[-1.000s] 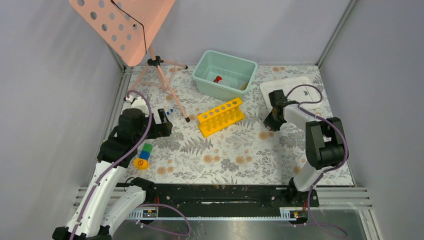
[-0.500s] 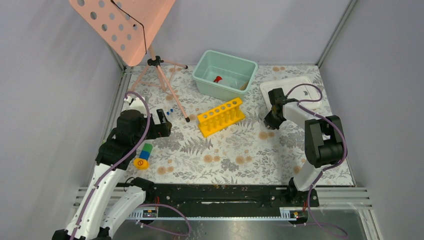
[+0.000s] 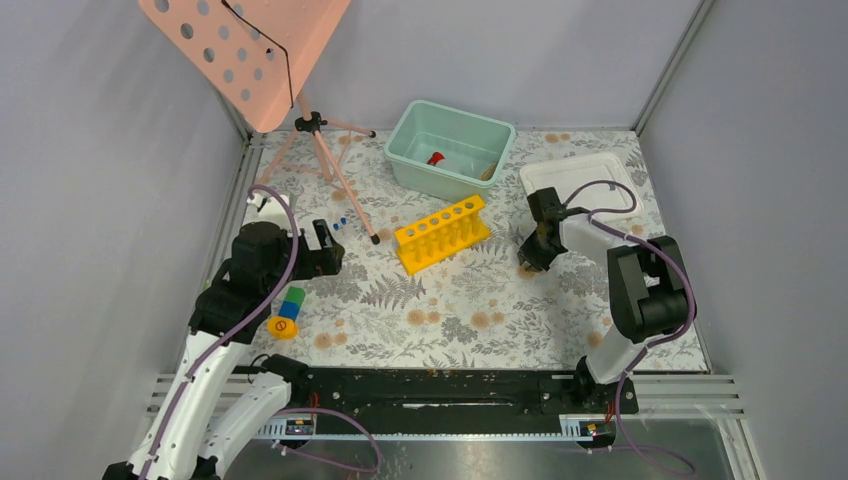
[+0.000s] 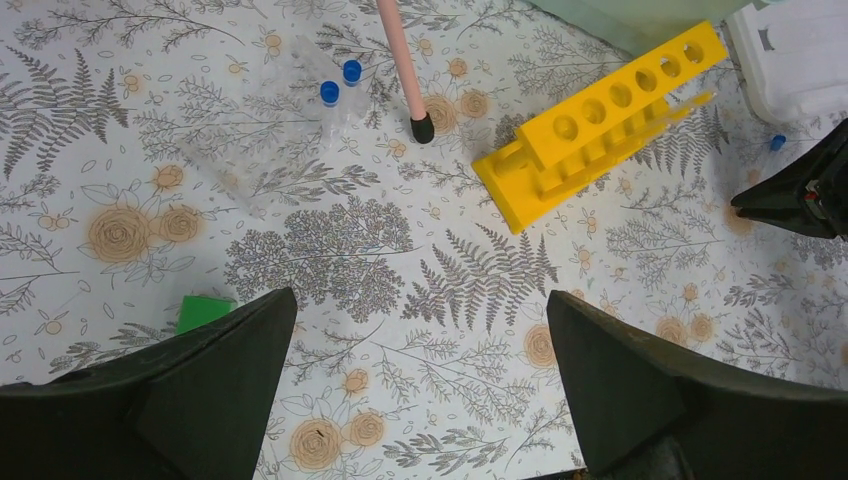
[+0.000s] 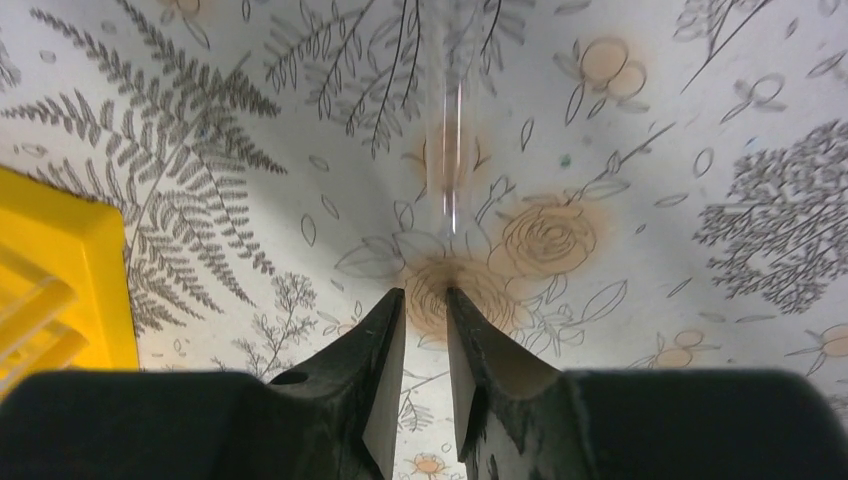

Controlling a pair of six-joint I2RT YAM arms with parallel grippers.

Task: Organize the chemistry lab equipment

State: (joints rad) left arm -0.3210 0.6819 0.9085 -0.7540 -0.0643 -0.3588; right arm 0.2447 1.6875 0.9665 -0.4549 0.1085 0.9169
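Floral cloth [image 5: 650, 120] backs the right pincer [image 5: 425, 293], nearly shut at a clear tube [image 5: 447, 160], grip uncertain, likely for the yellow rack [image 5: 60, 270] leftward; left pincer [image 4: 420, 300] gapes empty.

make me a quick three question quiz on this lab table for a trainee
1. True or false: the left claw is wide open with nothing between its fingers.
2. Where is the red-capped bottle? A) inside the green bin B) on the white tray C) beside the block stack
3. Fill in: the number of blue-capped tubes standing in the yellow rack is ___.

Key: 1 true; 2 A; 3 zero, every hole that shows is empty.
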